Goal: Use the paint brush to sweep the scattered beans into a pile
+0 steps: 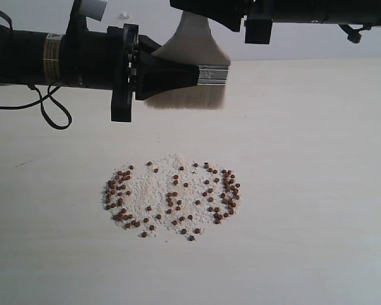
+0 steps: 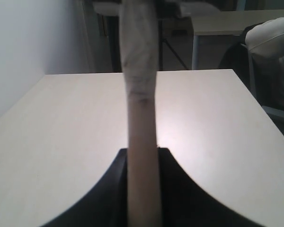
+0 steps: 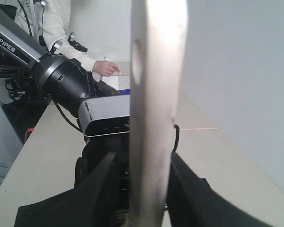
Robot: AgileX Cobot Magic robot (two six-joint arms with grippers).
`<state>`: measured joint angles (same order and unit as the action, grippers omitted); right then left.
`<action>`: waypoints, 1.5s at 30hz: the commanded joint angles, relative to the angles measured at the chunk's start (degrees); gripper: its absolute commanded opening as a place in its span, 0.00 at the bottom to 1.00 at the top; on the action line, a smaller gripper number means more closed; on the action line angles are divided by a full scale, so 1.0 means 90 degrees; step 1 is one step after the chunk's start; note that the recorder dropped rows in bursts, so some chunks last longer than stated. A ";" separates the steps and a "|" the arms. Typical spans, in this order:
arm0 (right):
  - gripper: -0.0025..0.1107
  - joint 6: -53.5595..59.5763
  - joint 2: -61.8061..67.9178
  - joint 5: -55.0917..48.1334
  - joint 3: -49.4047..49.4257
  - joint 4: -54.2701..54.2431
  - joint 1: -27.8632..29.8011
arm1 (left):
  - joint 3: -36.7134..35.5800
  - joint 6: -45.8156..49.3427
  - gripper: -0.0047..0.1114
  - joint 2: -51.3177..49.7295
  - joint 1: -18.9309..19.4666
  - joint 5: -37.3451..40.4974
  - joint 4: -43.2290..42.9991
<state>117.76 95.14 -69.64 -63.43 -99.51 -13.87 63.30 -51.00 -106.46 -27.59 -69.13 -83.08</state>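
Observation:
The beans (image 1: 171, 194) lie as small reddish-brown pellets in a loose patch mid-table, thickest along its left and right edges. The paint brush (image 1: 206, 75) hangs above and behind them, clear of the table, with its cream bristles (image 1: 184, 96) pointing down. My left gripper (image 1: 184, 75) reaches in from the left and is shut on the brush at the ferrule. In the left wrist view the brush (image 2: 142, 94) stands edge-on, tight in the left gripper (image 2: 143, 156). My right gripper (image 3: 142, 163) straddles the wooden handle (image 3: 156, 71), open, with a gap at one finger.
Pale off-white crumbs (image 1: 159, 184) are mixed among the pellets. The light wooden table (image 1: 317, 190) spreads all round the patch. A black cable (image 1: 54, 114) loops under the left arm. A person (image 3: 52, 23) sits beyond the table's end.

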 commanded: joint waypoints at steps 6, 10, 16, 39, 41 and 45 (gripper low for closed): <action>0.45 0.0043 -0.0059 -0.0035 0.0017 -0.0049 0.0057 | 0.0024 0.0034 0.04 -0.0014 -0.0030 -0.0093 0.0175; 0.45 -0.0023 -0.0073 -0.0035 0.0017 -0.0049 0.0183 | 0.0024 0.0034 0.04 -0.0014 -0.0030 -0.0093 0.0175; 0.45 -0.0281 -0.0086 -0.0035 0.0017 -0.0049 0.0504 | 0.0024 0.0034 0.04 -0.0014 -0.0030 -0.0093 0.0235; 0.02 -0.0549 -0.0100 -0.0035 0.0017 -0.0049 -0.0168 | 0.0024 0.0034 0.04 -0.0014 -0.0059 -0.0093 0.0535; 0.02 -0.0514 -0.0100 -0.0035 0.0017 -0.0049 -0.0261 | 0.0024 0.0034 0.04 -0.0014 -0.0053 -0.0093 0.0546; 0.02 -0.0458 -0.0100 -0.0035 0.0017 -0.0049 -0.0275 | 0.0024 0.0034 0.04 -0.0014 -0.0053 -0.0093 0.0546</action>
<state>114.36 94.60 -68.33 -63.43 -100.03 -15.45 63.30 -51.00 -106.78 -27.63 -70.58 -82.03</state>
